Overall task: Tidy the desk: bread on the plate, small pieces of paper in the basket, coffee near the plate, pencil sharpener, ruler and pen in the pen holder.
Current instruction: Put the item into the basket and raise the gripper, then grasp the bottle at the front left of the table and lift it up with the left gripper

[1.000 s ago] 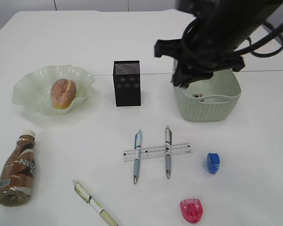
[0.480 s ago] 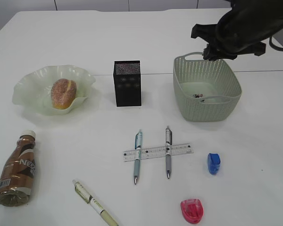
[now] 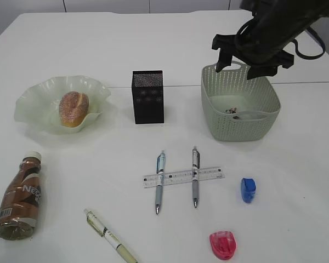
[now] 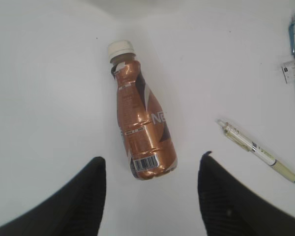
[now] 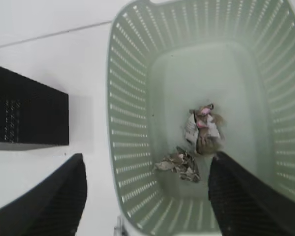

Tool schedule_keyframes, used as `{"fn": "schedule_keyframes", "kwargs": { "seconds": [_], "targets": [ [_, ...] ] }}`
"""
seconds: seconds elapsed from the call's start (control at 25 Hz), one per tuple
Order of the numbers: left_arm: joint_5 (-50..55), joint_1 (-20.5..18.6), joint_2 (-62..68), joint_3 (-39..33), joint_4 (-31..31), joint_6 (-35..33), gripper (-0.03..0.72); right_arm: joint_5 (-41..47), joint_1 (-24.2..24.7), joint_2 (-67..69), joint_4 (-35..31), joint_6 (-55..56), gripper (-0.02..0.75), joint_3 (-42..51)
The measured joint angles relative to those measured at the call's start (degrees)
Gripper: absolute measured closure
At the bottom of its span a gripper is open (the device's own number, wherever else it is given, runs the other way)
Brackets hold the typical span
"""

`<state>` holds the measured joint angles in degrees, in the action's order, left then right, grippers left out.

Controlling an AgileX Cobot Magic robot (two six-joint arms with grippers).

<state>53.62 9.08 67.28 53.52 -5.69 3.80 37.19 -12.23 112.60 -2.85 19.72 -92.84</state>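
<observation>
Your released left hand (image 4: pixel 150 196) hovers over the lying coffee bottle (image 4: pixel 140 128): expect a smooth, slippery, fairly heavy, round body, so grasp across its mid-label, while your right hand (image 3: pixel 251 61) hangs released above the basket (image 3: pixel 263 123).

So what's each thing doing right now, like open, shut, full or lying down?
bread: in plate
coffee: capped, lying down
basket: holds paper scraps
pen holder: upright
left gripper: open, holding nothing
right gripper: open, holding nothing

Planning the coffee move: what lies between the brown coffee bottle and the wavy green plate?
Only bare white desk between the brown coffee bottle and wavy green plate, per the exterior view.
</observation>
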Motion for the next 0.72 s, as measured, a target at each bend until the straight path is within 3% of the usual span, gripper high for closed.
{"fn": "schedule_keyframes", "kwargs": {
  "seconds": [0.36,0.72],
  "targets": [
    [-3.16,0.00,0.00,0.00,0.85,0.00,0.255,25.88,-0.80,-3.61,-0.38,-11.82,0.239,-1.25],
    [-5.32,0.00,0.35,0.00,2.36,0.00,0.255,24.31,-1.27,-22.47,-2.71,-14.03,0.242,19.44]
  ]
}}
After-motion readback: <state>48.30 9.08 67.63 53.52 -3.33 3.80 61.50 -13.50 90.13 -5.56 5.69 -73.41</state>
